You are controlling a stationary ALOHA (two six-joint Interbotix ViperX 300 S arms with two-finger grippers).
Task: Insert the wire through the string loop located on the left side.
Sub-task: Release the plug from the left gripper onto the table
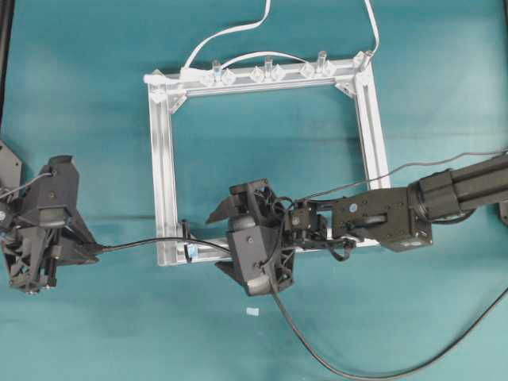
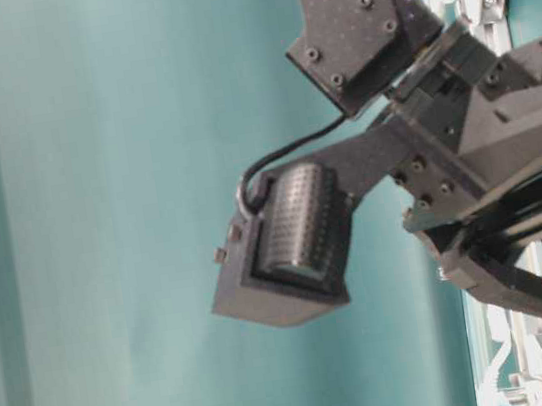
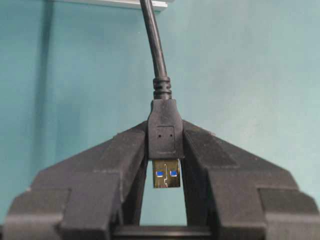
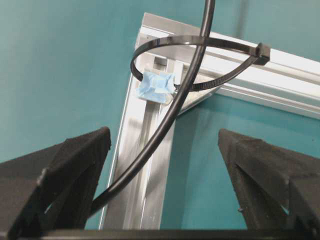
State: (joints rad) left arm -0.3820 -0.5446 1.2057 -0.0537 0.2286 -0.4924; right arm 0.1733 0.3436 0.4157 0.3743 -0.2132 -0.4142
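Wire point(image 4: 172, 112) already runs through the loop point(image 4: 200, 45) at the frame's point(image 1: 163, 159) lower-left corner, its plug point(image 3: 165, 137) clamped in the left gripper point(image 3: 165, 170) out past the frame's left edge. Right gripper point(image 4: 165, 145) hangs wide open just behind the loop. Threading looks done; next, I reckon, draw slack through, then release.

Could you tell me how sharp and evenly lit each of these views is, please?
Overhead: evenly lit and sharp, with soft shadows under the aluminium frame. Table-level: the camera housing close to the lens is slightly soft. Left wrist: the wire plug is crisp between the jaws. Right wrist: the string loop is sharp, but the near jaws blur.
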